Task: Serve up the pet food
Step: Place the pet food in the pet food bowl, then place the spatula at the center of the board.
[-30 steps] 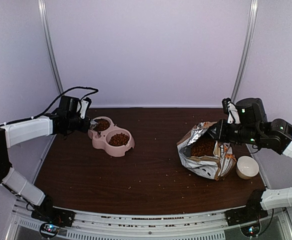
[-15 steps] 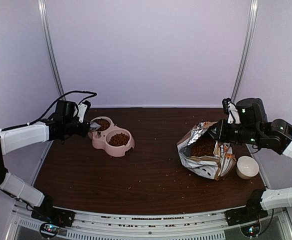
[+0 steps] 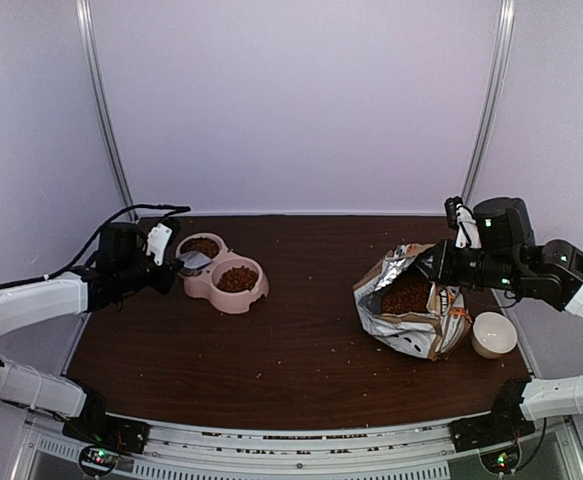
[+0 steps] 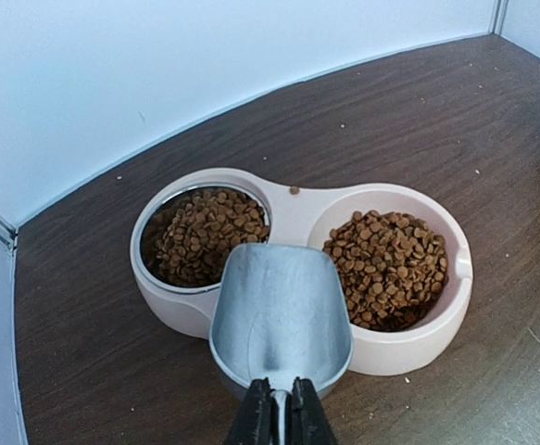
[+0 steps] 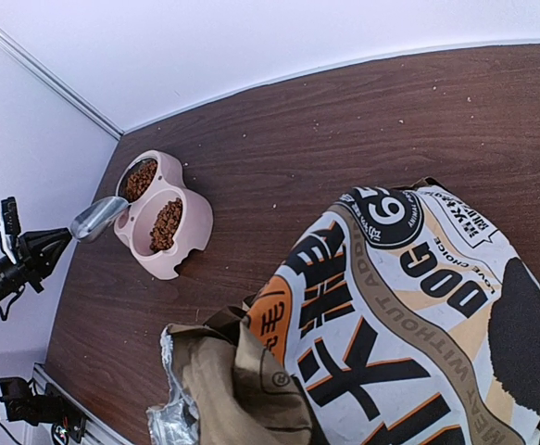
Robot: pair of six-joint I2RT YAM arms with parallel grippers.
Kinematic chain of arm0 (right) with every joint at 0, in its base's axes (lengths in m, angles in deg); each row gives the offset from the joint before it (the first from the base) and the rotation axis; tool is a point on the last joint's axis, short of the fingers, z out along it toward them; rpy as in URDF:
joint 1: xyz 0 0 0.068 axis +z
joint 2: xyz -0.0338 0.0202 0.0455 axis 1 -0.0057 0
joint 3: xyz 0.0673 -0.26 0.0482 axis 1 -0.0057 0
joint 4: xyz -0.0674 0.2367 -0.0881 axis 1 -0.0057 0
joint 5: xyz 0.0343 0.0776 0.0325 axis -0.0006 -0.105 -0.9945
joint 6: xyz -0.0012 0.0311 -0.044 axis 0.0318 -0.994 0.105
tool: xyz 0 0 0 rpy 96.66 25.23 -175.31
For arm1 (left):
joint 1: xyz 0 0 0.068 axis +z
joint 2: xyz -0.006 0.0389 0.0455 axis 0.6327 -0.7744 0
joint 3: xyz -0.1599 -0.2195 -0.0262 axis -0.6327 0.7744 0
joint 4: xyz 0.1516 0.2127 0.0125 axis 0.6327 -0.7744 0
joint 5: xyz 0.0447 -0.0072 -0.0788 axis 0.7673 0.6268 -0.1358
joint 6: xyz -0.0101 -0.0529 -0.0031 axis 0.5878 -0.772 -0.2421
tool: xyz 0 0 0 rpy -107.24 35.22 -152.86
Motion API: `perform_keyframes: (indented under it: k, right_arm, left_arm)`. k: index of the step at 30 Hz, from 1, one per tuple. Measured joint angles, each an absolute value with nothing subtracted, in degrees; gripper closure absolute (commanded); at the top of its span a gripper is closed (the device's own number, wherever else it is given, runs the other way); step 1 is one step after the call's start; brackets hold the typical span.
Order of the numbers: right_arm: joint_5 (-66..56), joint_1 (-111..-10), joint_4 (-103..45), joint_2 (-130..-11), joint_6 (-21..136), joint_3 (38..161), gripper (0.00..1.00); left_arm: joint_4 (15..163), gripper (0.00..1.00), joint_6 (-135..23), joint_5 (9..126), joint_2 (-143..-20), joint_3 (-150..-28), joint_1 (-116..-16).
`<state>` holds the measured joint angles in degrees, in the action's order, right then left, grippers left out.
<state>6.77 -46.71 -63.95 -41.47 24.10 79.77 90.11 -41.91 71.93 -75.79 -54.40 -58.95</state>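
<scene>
Left wrist view: pet food (image 4: 385, 264) fills both feeder (image 4: 297, 209) basins, more in bag (image 5: 418, 306). Your left gripper (image 4: 282, 417) clamped on empty scoop (image 4: 279, 311) handle; right gripper (image 3: 430, 266) looks pinched on bag rim. Food loose, light, spills easily: scoop it, never pinch.

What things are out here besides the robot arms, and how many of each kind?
Pink double feeder: 1
Metal scoop: 1
Pet food bag: 1
White cup: 1
Total: 4
</scene>
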Motion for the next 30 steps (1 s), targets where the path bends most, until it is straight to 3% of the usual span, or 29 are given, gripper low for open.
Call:
perform_keyframes:
  k: [15, 30]
  right_arm:
    - [6.64, -46.86, -63.58, -41.06, 24.10, 79.24, 1.00]
    - [6.03, -47.32, -63.01, -40.01, 24.14, 78.28, 1.00]
  left_arm:
    - [87.70, 1.00, -36.79, 74.82, -78.06, -55.10, -65.97]
    - [72.69, 1.00, -30.52, 82.77, -84.03, -69.22, -72.96]
